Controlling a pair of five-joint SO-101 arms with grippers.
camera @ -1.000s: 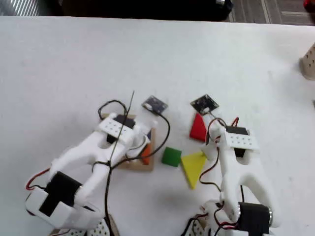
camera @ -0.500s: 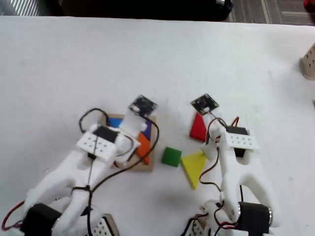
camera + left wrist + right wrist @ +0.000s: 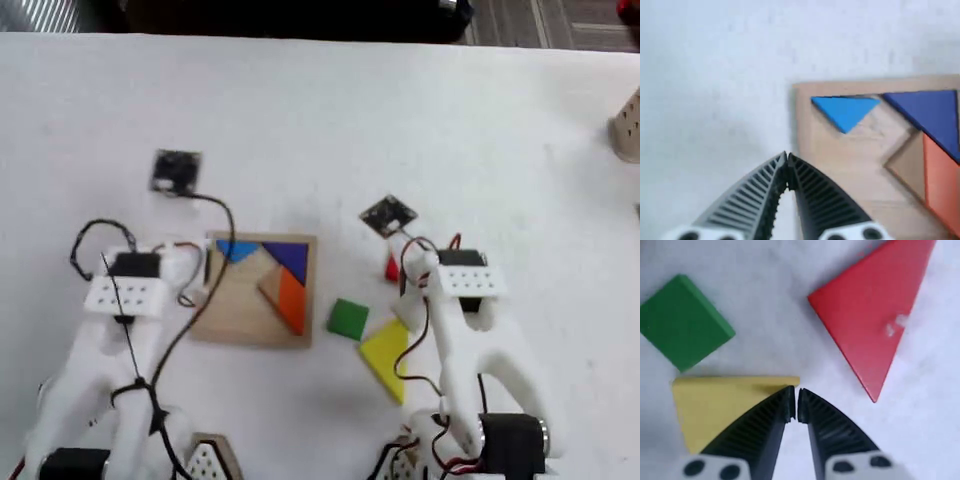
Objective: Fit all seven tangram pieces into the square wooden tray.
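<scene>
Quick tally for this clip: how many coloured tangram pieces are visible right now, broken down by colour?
light blue piece: 1, in the tray
dark blue piece: 1, in the tray
orange piece: 1, in the tray
green piece: 1, on the table
yellow piece: 1, on the table
red piece: 1, on the table
brown piece: 1, in the tray
Total: 7

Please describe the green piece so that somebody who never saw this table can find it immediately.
Start at the square wooden tray near the middle of the white table. On the table between that tray and the flat yellow triangle lies the flat green square piece. Its neighbours, the yellow triangle and the flat red triangle, are three-sided; it alone is green and four-sided.
</scene>
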